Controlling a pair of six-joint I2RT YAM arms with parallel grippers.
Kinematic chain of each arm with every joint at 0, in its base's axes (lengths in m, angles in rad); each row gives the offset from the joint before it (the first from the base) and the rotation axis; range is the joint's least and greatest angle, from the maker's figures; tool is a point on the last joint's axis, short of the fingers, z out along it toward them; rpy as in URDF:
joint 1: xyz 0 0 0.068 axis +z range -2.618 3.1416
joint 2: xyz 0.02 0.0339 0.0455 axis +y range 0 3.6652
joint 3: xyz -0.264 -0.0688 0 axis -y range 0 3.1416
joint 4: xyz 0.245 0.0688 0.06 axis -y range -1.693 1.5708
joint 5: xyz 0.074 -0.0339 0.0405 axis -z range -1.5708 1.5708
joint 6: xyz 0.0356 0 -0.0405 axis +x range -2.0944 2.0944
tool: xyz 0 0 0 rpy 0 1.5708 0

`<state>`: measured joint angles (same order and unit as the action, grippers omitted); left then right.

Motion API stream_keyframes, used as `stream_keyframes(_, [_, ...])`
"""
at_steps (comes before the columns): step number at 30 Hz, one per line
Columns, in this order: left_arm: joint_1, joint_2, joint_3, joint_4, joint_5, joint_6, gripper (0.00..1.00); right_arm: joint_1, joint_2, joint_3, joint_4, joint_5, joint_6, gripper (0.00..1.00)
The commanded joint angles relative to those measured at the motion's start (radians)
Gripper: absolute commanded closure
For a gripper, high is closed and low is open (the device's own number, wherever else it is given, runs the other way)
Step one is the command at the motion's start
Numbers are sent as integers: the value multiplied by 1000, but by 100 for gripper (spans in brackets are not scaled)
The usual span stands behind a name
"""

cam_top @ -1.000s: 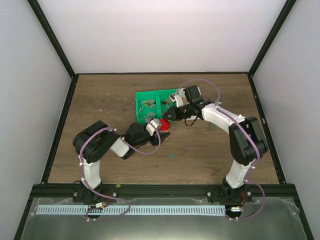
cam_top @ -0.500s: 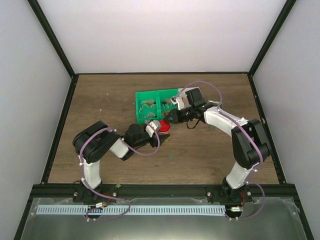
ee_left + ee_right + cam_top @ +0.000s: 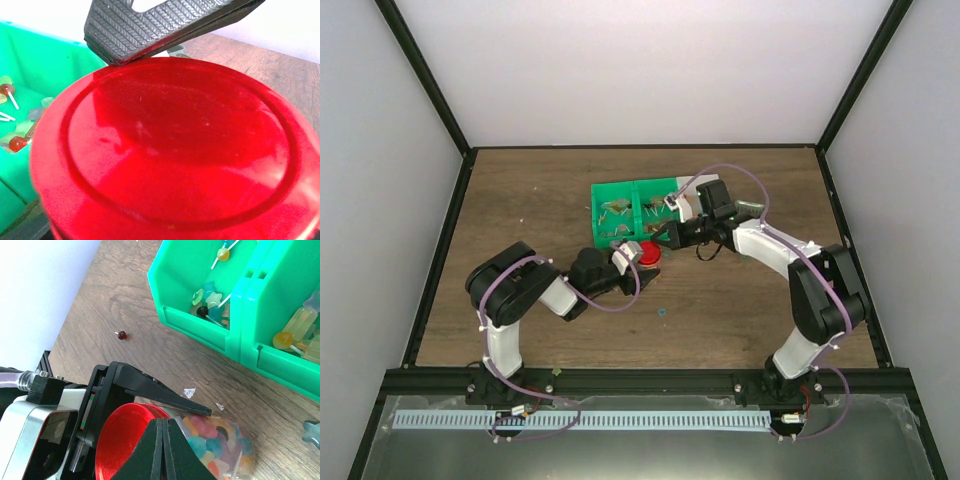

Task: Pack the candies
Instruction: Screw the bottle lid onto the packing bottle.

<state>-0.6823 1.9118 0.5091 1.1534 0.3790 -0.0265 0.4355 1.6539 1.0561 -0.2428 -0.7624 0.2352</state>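
Observation:
A small clear jar (image 3: 227, 442) full of candies (image 3: 207, 432) stands upright on the table, with its red lid (image 3: 120, 440) on. My left gripper (image 3: 636, 254) is shut on this jar; one finger (image 3: 165, 392) runs along its far side. In the left wrist view the red lid (image 3: 170, 150) fills the frame under one finger (image 3: 150, 25). My right gripper (image 3: 164, 423) hovers just over the lid and jar with its jaws pressed together and nothing between them. More candies (image 3: 212, 302) lie in the green bins (image 3: 200, 322).
The green bins (image 3: 616, 187) stand behind the jar at mid table, with lollipops (image 3: 295, 335) in the right-hand one. A loose dark red sweet (image 3: 121, 335) and a blue sweet (image 3: 312, 432) lie on the wood. Small wrapper scraps (image 3: 189, 392) lie beside the jar.
My right arm has drawn its wrist a little to the right and back from the jar. The left arm and jar have barely moved.

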Motion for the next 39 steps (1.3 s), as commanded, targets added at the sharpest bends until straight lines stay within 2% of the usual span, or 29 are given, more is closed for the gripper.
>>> stream_keyframes(1, [1, 51, 8, -164, -15, -52, 33, 30, -5, -72, -112, -91, -18, 99])
stream_keyframes(7, [1, 60, 48, -209, -30, -53, 33, 47, -2, -112, -167, -122, -73, 99])
stream_keyframes(22, [24, 101, 120, -243, -78, -75, 35, 46, -122, -272, -156, -151, -47, 99])
stream_keyframes(34, [30, 120, 141, -257, -89, -72, 35, 46, -221, -343, -204, -158, -47, 99])
stream_keyframes(39, [29, 127, 126, -240, -71, -60, 35, 43, -261, -312, -218, -100, -30, 99])
